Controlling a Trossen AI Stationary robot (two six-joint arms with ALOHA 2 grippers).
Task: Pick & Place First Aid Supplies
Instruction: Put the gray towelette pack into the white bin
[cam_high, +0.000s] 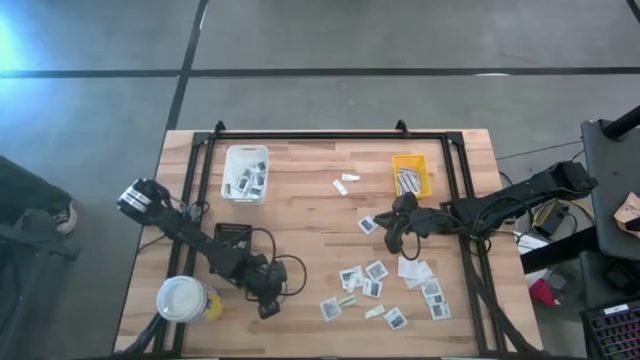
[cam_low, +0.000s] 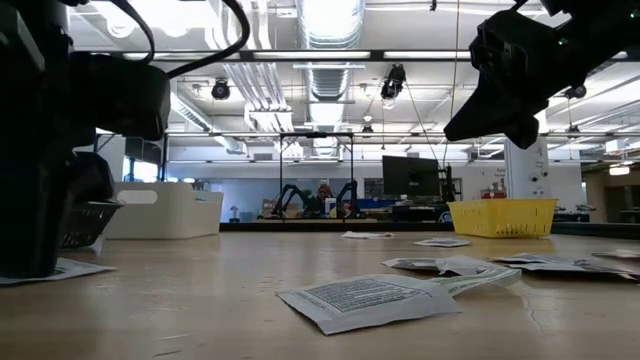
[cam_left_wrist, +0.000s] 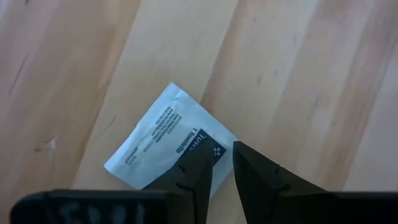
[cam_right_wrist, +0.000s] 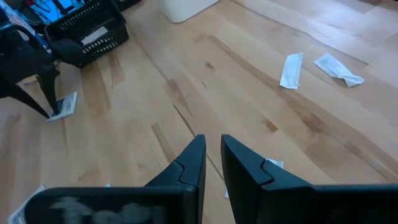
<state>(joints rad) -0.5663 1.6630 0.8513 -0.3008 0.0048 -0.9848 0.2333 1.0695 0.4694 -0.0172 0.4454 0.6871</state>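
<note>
Left gripper (cam_left_wrist: 221, 163) is down low over a white towelette packet (cam_left_wrist: 163, 142) lying flat on the wooden table (cam_left_wrist: 298, 74), jaws narrowly parted with the tips at the packet's edge, nothing pinched. Right gripper (cam_right_wrist: 212, 149) hovers mid-table, jaws narrowly apart, empty; more packets (cam_high: 372, 280) lie scattered near it.

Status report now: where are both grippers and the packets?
Left gripper low over a flat white towelette packet, fingers slightly apart, nothing held. Right gripper raised mid-table, empty. Loose packets on the wooden table. Nothing blocking.
</note>
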